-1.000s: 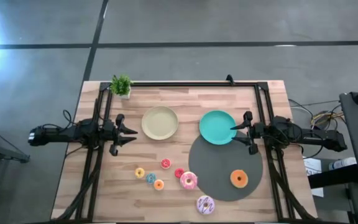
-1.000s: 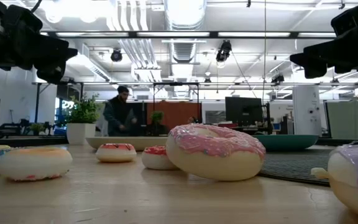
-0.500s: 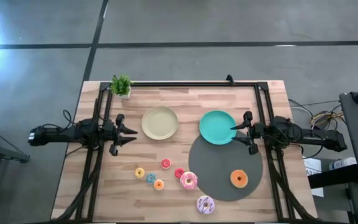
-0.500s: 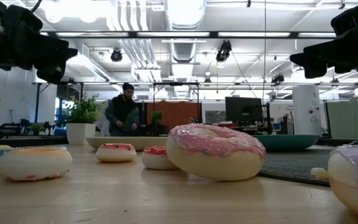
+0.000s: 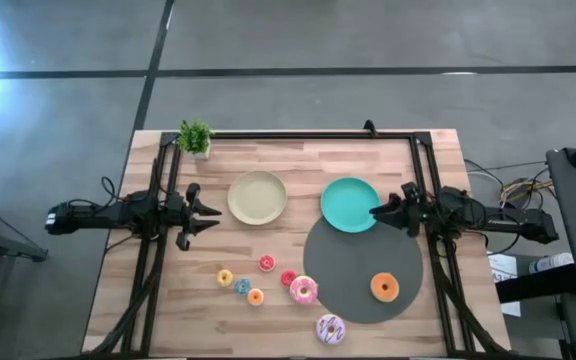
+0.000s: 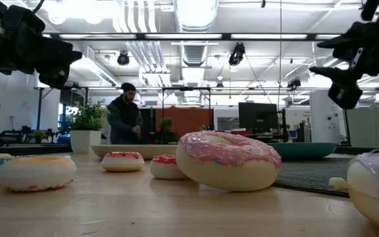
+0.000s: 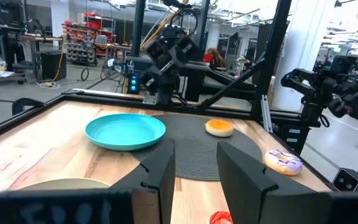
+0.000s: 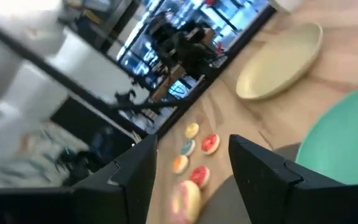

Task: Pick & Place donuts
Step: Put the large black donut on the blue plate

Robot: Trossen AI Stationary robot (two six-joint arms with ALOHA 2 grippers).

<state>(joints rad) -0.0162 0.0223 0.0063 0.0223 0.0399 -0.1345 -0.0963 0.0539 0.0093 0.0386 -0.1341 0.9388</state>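
Three larger donuts lie near the table's front: pink point(image 5: 304, 290) and lilac sprinkled point(image 5: 330, 329) on the wood, and orange point(image 5: 385, 288) on a round grey mat point(image 5: 363, 250). Five small donuts lie left of them: yellow point(image 5: 225, 277), blue point(image 5: 242, 286), orange point(image 5: 256, 296) and two red point(image 5: 266, 263) point(image 5: 288, 278). My left gripper point(image 5: 213, 210) hovers open and empty at the table's left, beside the beige plate point(image 5: 258, 197). My right gripper point(image 5: 376, 212) hovers open and empty at the teal plate's point(image 5: 350, 204) right rim; its wrist view point(image 8: 192, 146) looks over the small donuts.
A small potted plant point(image 5: 195, 137) stands at the far left corner. Dark frame rails run along the left, right and far edges. A person point(image 6: 125, 118) stands in the room beyond the table. Bare wood lies between the plates and the donuts.
My right gripper has turned about its wrist, so its fingers now stand at a slant above the teal plate's rim; it stays open. The person in the background has shifted. The donuts have kept still.
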